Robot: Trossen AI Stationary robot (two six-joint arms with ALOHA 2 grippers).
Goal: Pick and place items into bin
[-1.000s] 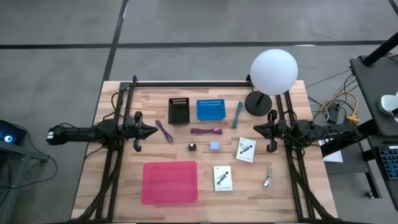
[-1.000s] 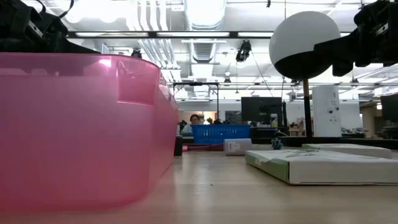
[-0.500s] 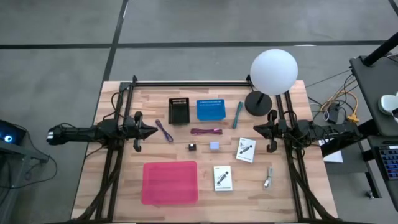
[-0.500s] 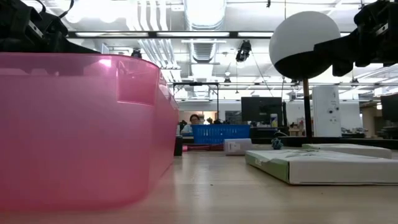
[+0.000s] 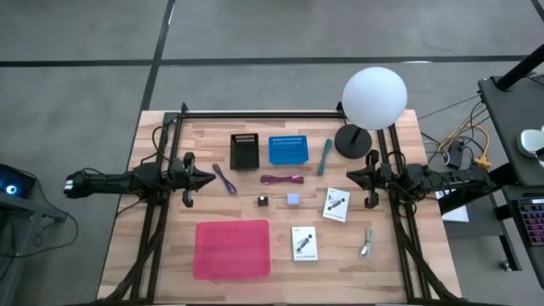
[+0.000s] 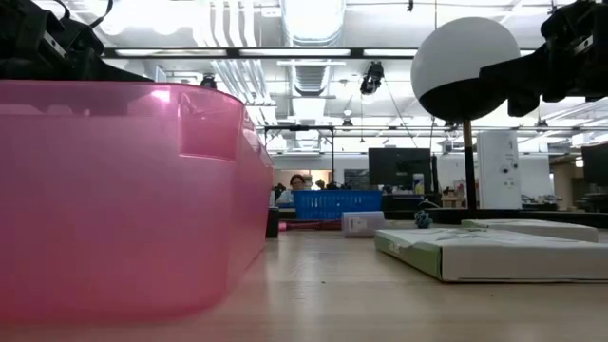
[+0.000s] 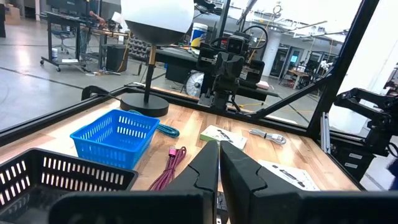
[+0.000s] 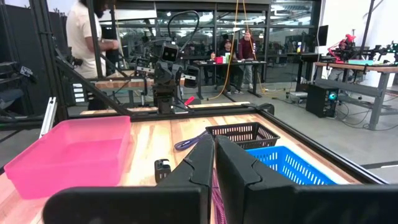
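Lying loose on the pale wood-plank worktop (image 5: pixel 170 255), all outside any bin: thin purple strap (image 5: pixel 224 179) just beside the left claw (image 5: pixel 206 179); maroon cable (image 5: pixel 282 179) mid-worktop, below the blue mesh basket (image 5: pixel 287 150); tiny black cube (image 5: pixel 263 201) w/ tiny lavender cube (image 5: pixel 292 199) near it; teal bundled cable (image 5: pixel 325 157) btwn blue basket and lamp base; two flat white printed boxes, one (image 5: pixel 336 204) near the right claw (image 5: pixel 353 178), other (image 5: pixel 304 243) nearer the front; light grey bundled cable (image 5: pixel 366 242) toward front right.

Pink translucent plastic bin (image 5: pixel 232 249) sits front left, nothing seen inside. Black mesh basket (image 5: pixel 245 151) stands touching or just beside the blue one at the back; both look bare inside.

Left claw hangs at the worktop's left side, fingers (image 7: pixel 199 171) nearly shut w/ only a slit btwn, holding nothing. Right claw at the right side, fingers (image 8: pixel 200 158) likewise nearly together, holding nothing.

White globe lamp on black round base (image 5: pixel 373 98) at back right. Beyond: grey concrete floor, workshop w/ benches, monitors, ceiling lights; a person in a light shirt (image 8: pixel 87 37) stands past the far edge in the right wrist view.
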